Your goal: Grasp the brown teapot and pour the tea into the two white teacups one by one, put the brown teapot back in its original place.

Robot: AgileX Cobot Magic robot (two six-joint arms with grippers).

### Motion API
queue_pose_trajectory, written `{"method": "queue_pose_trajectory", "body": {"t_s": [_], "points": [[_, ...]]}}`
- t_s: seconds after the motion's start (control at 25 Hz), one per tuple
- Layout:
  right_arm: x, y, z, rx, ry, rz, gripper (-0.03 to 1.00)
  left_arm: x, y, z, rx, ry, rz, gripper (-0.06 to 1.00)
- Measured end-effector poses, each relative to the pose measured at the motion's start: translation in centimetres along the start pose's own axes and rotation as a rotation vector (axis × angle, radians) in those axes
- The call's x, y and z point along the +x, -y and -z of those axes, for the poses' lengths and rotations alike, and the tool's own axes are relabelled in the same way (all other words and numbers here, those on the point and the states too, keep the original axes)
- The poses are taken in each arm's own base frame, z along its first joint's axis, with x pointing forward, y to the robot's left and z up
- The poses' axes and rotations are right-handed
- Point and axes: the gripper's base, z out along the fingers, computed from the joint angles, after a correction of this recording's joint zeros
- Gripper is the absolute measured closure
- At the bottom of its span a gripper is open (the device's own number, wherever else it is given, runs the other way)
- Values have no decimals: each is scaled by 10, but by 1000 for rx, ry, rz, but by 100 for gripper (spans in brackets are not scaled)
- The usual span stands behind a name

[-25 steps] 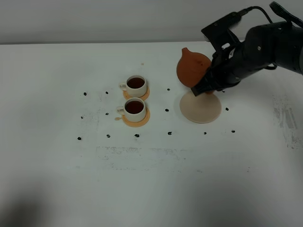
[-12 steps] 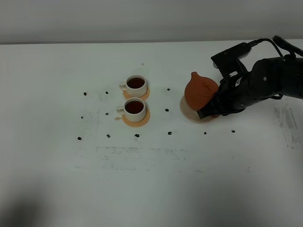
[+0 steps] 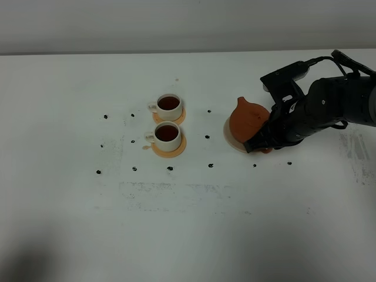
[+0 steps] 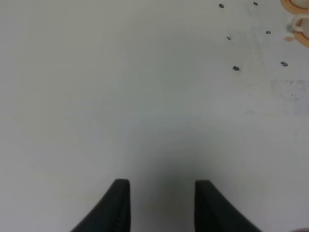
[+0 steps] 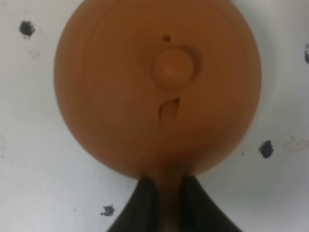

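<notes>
The brown teapot sits low over the beige coaster, its original place, with the spout pointing up and to the left. Only the coaster's left rim shows, and I cannot tell if the pot rests on it. My right gripper is shut on the teapot's handle, and the right wrist view looks straight down on the lid knob. The two white teacups hold dark tea and stand on orange coasters to the left. My left gripper hangs over bare table, fingers apart, holding nothing.
Small black marks dot the white table around the cups and teapot. An orange coaster and a cup's edge show at the corner of the left wrist view. A tea drip lies beside the near cup.
The right arm has carried the teapot down and forward from above the table's far side onto the beige coaster, covering most of it. The cups and left gripper have not moved.
</notes>
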Motion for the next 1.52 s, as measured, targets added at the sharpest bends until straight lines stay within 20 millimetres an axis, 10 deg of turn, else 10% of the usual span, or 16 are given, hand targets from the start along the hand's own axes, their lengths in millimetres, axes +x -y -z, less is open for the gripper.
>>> {"method": "queue_pose_trajectory", "body": {"t_s": [0.56,1.52], "points": [[-5,0,13,5,38,4,49,0,0,0,0,0,0,60],[2,-9,165,51,109,110,63,0,0,0,0,0,0,60]]}}
